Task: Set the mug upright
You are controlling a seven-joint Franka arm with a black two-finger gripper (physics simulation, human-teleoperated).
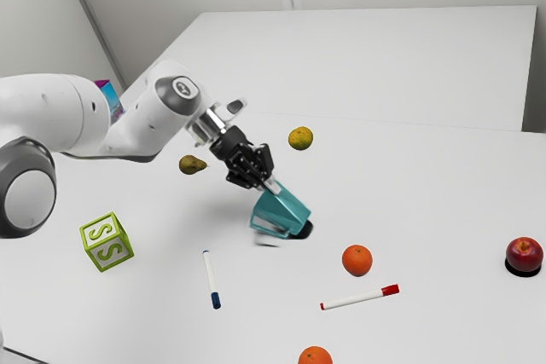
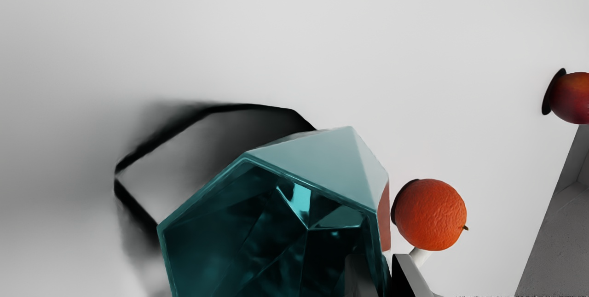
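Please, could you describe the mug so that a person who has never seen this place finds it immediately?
Over the white table, follow the white robot arm to its black two-finger hand. A glossy teal, many-sided mug is tilted there, gripped by its wall. Unlike the round orange fruit nearby, it is hollow.

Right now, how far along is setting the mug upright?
Looks done: the gripper has reached the mug and appears to have its wall pinched, one finger inside the mouth and one outside.
In hand: the mug, leaning clearly, not upright; whether any edge touches the table I can't tell.
Left: bring it level, set its base flat on the table, then let go and back away.
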